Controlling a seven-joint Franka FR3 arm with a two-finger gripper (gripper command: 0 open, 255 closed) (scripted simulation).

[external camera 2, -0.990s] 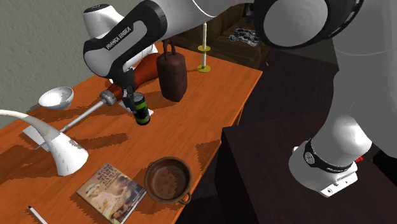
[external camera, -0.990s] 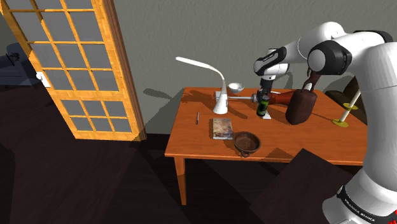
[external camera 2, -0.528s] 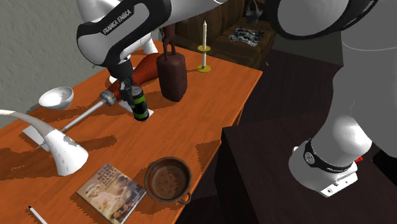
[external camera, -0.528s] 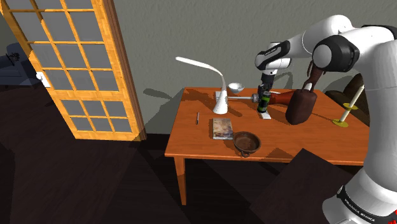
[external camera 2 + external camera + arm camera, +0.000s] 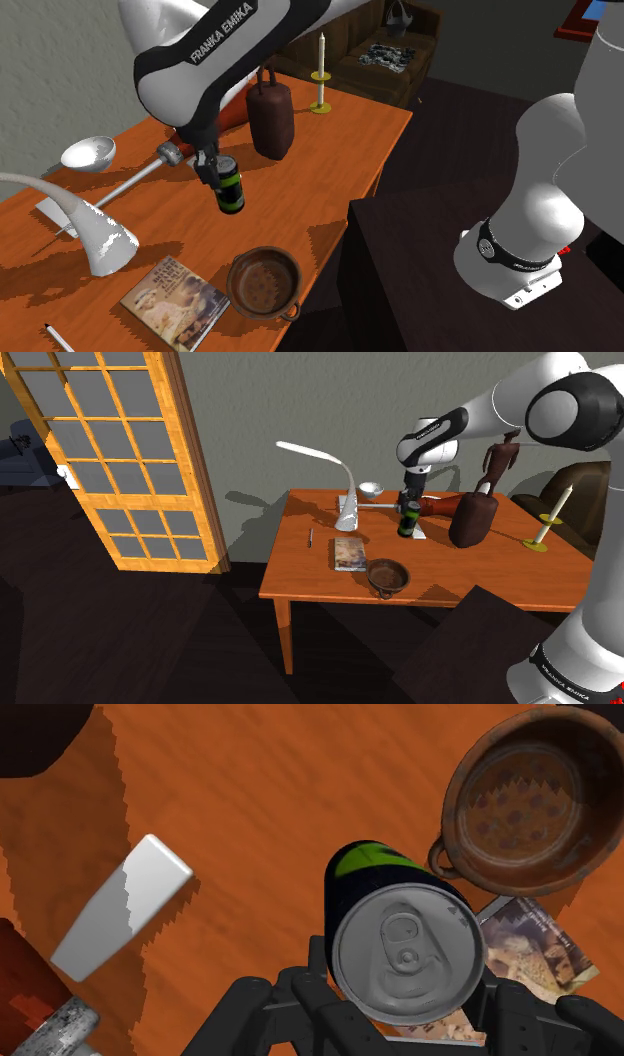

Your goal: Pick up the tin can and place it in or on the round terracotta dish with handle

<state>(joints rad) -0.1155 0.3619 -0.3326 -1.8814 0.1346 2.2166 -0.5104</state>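
A dark can (image 5: 230,188) with a green band and a silver pull-tab top (image 5: 405,949) hangs above the orange table, clasped by my black gripper (image 5: 213,172). In the shoulder view the can (image 5: 405,519) is under the gripper (image 5: 408,504), lifted off the tabletop. The round brown dish (image 5: 264,283) with a small handle sits near the table's front edge; it shows as the dish (image 5: 387,576) in the shoulder view and as the dish (image 5: 530,802) beyond the can in the wrist view. The can is apart from the dish.
On the table (image 5: 480,577) lie a book (image 5: 174,303), a white desk lamp (image 5: 95,240), a silver ladle (image 5: 88,152), a brown bag (image 5: 271,115), a red bottle-like thing (image 5: 438,506), a pen (image 5: 310,537) and a candlestick (image 5: 320,75). A white flat block (image 5: 122,906) lies under the hand.
The arm has lifted the can higher off the table and carried it a little toward the dish.
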